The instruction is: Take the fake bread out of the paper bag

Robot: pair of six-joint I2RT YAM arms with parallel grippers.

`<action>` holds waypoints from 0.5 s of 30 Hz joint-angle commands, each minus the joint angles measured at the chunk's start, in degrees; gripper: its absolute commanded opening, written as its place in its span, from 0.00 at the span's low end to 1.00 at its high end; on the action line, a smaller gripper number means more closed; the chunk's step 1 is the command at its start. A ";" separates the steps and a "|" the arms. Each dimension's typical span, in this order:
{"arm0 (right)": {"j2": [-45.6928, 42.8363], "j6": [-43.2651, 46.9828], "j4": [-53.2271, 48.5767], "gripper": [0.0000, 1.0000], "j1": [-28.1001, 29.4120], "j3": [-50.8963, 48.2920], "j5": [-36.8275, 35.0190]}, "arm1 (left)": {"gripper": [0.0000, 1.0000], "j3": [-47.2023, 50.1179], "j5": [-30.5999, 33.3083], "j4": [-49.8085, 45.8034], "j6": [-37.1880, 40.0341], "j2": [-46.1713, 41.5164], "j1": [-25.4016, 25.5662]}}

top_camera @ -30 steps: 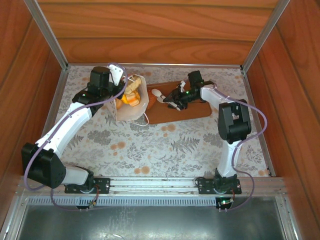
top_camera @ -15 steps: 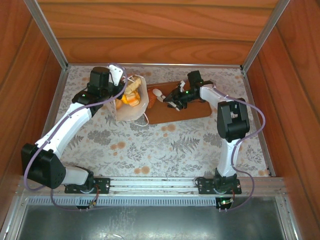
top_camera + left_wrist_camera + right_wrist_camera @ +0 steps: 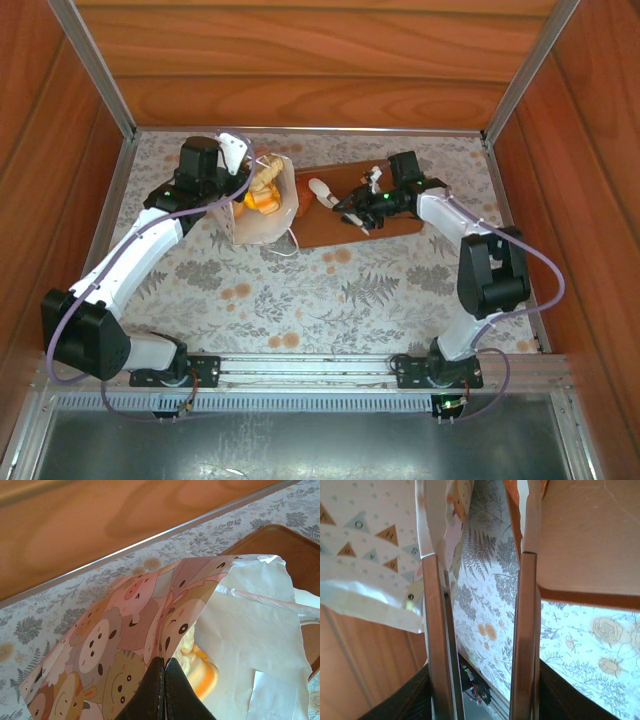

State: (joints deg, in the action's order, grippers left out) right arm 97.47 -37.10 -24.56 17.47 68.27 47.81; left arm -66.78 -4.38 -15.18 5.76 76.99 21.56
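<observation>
The left end effector (image 3: 164, 661) is clenched on the rim of the paper bag (image 3: 240, 630), seemingly to hold its mouth open (fake bread (image 3: 262, 192) lies inside), while the right end effector (image 3: 480, 515), holding a pair of tongs, hovers above the board (image 3: 395, 225), where one reddish-orange piece (image 3: 318, 188) lies.

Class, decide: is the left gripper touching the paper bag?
Touching. The left wrist view shows the left gripper, jaws shut, pinching the rim of the paper bag.

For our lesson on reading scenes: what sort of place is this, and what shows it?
Probably a robot test cell: wood-panelled walls around a flower-patterned table top, two white-and-black robot arms bolted to a metal rail, and glossy orange toy breads in a small white paper gift bag.
</observation>
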 commanded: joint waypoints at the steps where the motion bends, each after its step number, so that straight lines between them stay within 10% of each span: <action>1: -5.87 -1.74 2.99 0.46 -0.37 -3.43 1.37 | 0.00 0.32 -0.27 1.98 -0.08 -1.43 0.41; 15: -30.45 -4.64 -0.76 0.47 7.65 -11.94 -8.16 | 0.00 -0.05 0.21 2.20 -1.13 -0.09 0.42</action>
State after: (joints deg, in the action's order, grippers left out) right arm 69.91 -40.66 -24.69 22.74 56.93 42.37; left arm -66.78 -4.34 -15.11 5.56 77.01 21.56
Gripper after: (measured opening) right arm 0.468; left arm 0.050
